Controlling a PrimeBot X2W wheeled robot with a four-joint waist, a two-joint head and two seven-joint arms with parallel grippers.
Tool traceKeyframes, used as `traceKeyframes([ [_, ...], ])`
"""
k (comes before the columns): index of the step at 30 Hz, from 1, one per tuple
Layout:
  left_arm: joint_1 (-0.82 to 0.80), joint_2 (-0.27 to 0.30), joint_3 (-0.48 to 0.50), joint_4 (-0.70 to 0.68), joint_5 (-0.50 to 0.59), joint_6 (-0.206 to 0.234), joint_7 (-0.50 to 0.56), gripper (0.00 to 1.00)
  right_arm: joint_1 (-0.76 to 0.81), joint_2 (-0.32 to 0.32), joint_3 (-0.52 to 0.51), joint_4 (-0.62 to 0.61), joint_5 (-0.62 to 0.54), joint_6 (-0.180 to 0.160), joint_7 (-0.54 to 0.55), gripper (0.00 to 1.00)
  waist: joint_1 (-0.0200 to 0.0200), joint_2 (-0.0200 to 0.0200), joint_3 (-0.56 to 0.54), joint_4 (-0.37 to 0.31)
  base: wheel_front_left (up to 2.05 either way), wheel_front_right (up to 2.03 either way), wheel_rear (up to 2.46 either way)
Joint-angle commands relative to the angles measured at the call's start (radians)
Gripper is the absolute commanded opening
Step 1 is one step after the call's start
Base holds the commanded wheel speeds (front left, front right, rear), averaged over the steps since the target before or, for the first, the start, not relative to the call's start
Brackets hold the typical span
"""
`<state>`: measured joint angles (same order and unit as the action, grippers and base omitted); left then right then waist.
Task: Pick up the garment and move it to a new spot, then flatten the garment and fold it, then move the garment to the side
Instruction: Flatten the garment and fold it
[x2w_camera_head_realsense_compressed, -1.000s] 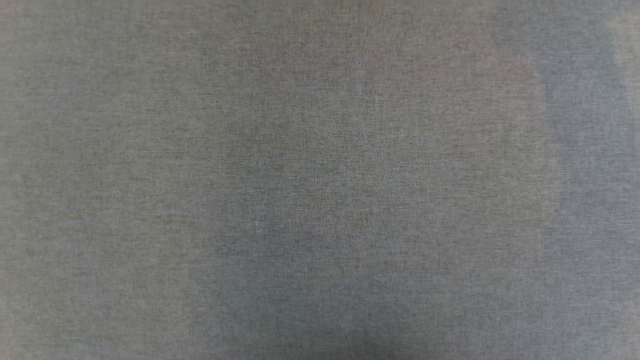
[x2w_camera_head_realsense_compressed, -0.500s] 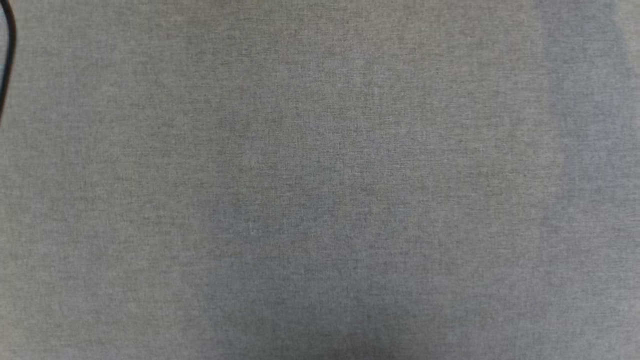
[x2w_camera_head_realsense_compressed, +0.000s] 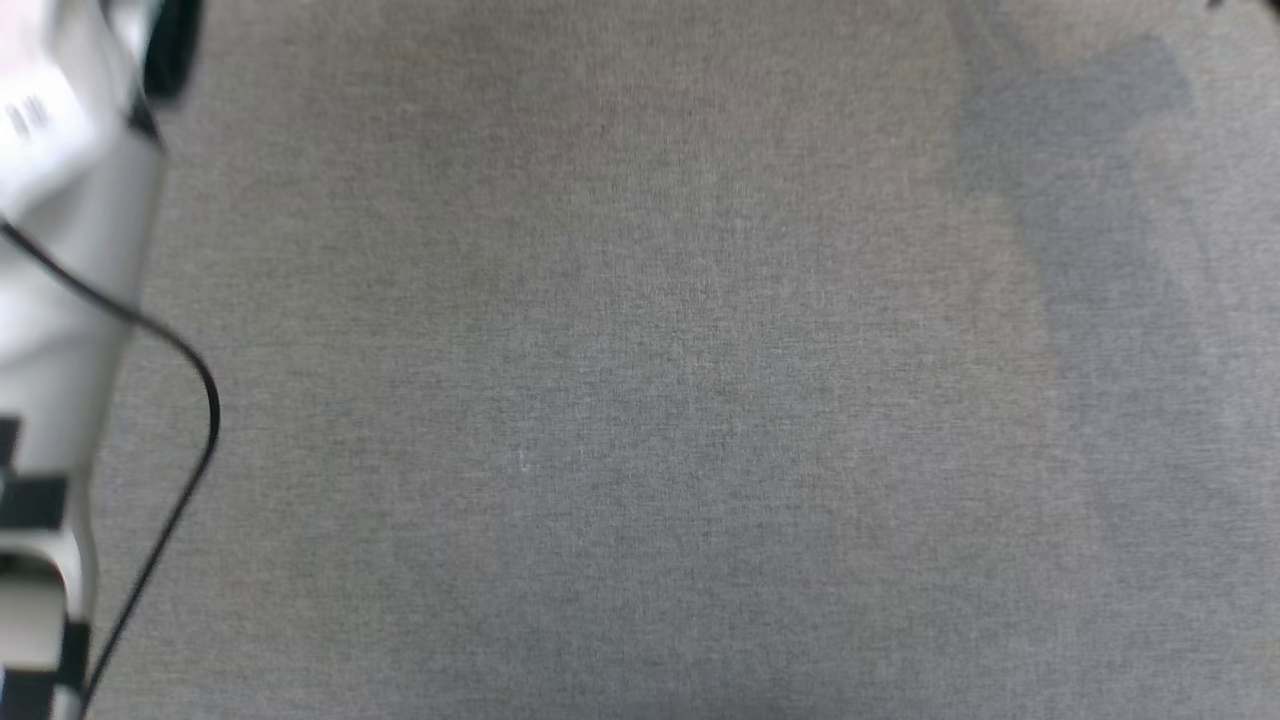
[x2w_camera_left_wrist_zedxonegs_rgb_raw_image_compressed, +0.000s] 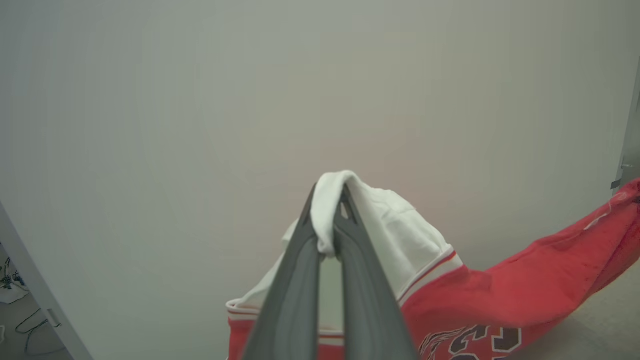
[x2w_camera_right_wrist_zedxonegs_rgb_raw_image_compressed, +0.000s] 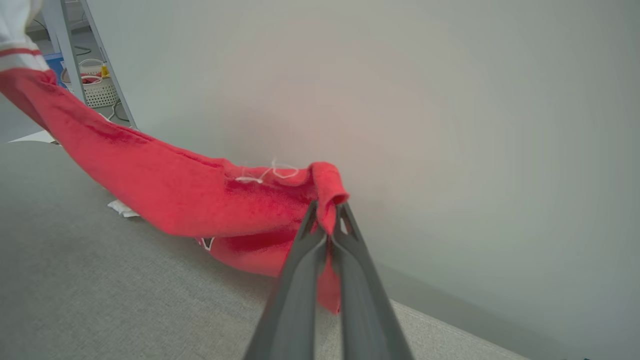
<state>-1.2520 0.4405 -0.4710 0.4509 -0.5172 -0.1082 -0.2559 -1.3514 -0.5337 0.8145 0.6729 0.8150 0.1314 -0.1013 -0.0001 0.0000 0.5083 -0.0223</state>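
Left forearm (x2w_camera_head_realsense_compressed: 70, 250) has slid into the head view along the left edge since a second ago, blurry and pale, with a black cable (x2w_camera_head_realsense_compressed: 190, 370) looping off it. Back then that view had just the gray fabric surface (x2w_camera_head_realsense_compressed: 650, 400). A soft shadow (x2w_camera_head_realsense_compressed: 1080, 200) lies across the upper right of that fabric.

So, both claws are clamped tight on the garment (x2w_camera_left_wrist_zedxonegs_rgb_raw_image_compressed: 500, 290). The left gripper (x2w_camera_left_wrist_zedxonegs_rgb_raw_image_compressed: 329, 192) pinches a fold of the white sleeve (x2w_camera_left_wrist_zedxonegs_rgb_raw_image_compressed: 400, 240) right at its fingertips, with the striped trim and red body hanging below and off to the right. Part of the black lettering (x2w_camera_left_wrist_zedxonegs_rgb_raw_image_compressed: 475, 342) peeks in at the bottom of the left wrist view.

The right gripper (x2w_camera_right_wrist_zedxonegs_rgb_raw_image_compressed: 327, 205) is squeezed on a red edge of the same shirt (x2w_camera_right_wrist_zedxonegs_rgb_raw_image_compressed: 175, 190). The shirt is strung out in the air between the two, sagging in the middle over the gray surface with a plain pale wall (x2w_camera_right_wrist_zedxonegs_rgb_raw_image_compressed: 450, 100) behind. Can't tell if the lowest bit touches the surface.
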Motion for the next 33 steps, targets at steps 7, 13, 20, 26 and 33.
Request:
traceKeyframes([
  [7,0.392,0.064,0.0,-0.152,-0.004,0.066,-0.004,0.0,0.251,-0.089,0.11,-0.103,0.102,-0.001,-0.013,0.0,0.0001,0.0,-0.179,0.017,0.0,0.0,0.0],
  [13,0.688,0.096,-0.032,-0.266,-0.045,0.119,0.024,0.0,0.442,-0.151,0.173,-0.173,0.15,-0.001,-0.007,0.0,0.0001,0.0,-0.261,0.028,0.0,0.0,0.0],
  [20,0.988,0.116,-0.054,-0.359,-0.126,0.175,0.053,0.0,0.661,-0.23,0.212,-0.264,0.197,-0.001,0.0,0.0,0.0001,0.0,-0.35,0.043,0.0,0.0,0.0],
  [26,1.157,0.132,-0.082,-0.393,-0.198,0.181,0.104,0.0,0.823,-0.289,0.197,-0.311,0.225,-0.001,0.004,0.0,0.0001,0.0,-0.415,0.049,0.0,0.0,0.0],
  [33,1.327,0.162,-0.109,-0.476,-0.295,0.194,0.193,0.0,0.983,-0.324,0.154,-0.363,0.257,-0.001,0.032,0.0,0.0001,0.0,-0.462,0.046,0.0,0.0,0.0],
])
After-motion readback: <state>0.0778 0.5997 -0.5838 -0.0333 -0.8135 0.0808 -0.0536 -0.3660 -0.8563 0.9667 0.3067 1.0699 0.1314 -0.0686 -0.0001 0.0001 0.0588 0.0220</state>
